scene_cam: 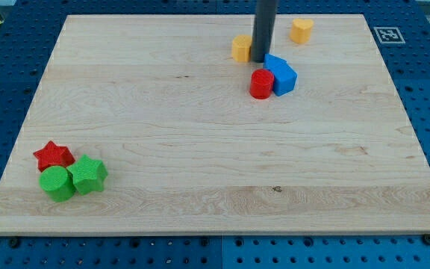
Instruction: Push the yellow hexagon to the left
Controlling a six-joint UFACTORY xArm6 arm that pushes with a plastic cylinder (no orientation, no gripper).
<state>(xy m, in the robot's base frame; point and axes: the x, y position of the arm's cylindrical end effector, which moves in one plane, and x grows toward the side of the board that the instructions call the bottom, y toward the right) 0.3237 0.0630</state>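
Observation:
The yellow hexagon (pixel 241 48) lies near the view's top, a little right of centre, on the wooden board (pixel 200 149). My dark rod comes down from the view's top and my tip (pixel 259 60) rests just to the right of the hexagon, touching or nearly touching it. A second yellow block, heart-like in shape (pixel 301 30), lies further right near the board's top edge. A blue block (pixel 280 74) sits just below and right of my tip, with a red cylinder (pixel 260 84) against its left side.
A red star (pixel 53 155), a green cylinder (pixel 57 183) and a green star (pixel 88 174) cluster at the view's bottom left. A black-and-white marker (pixel 387 34) sits at the top right corner. Blue pegboard surrounds the board.

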